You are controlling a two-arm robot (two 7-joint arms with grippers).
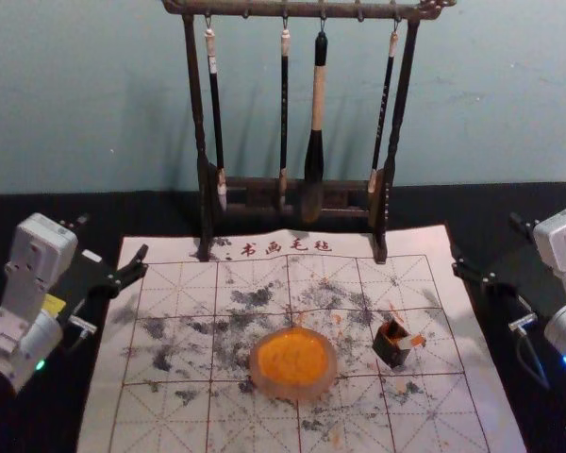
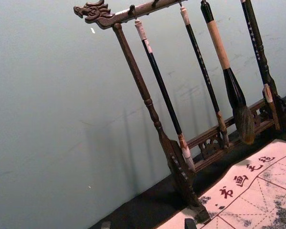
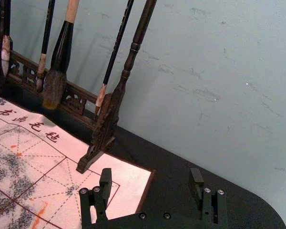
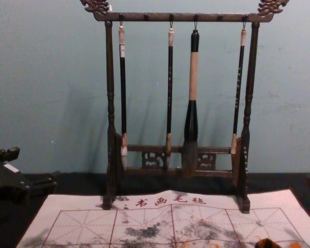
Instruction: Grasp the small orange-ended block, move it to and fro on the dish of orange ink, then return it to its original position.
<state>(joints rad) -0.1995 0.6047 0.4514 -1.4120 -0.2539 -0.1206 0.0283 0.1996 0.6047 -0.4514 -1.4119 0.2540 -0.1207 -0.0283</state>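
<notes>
Left gripper [image 1: 112, 237] and right gripper [image 3: 150, 177] held wide of the ink dish [image 1: 292, 362], block [image 1: 391, 344] waiting at its right.

The mat [image 1: 160, 415] spreads under and around the dish, likely to catch drips; the rack [image 1: 302, 10] stands behind it, its brushes [image 1: 317, 123] hung up out of the ink's way. Both grippers sit beyond the dish, out to either side, fingers apart with nothing between them, which leaves the work reachable from either flank; the right looks the natural choice. The block rests on the mat near the dish's right side, not touching it, orange about its top, probably for a short carry; whether the pale piece against it belongs to it, I cannot tell.
</notes>
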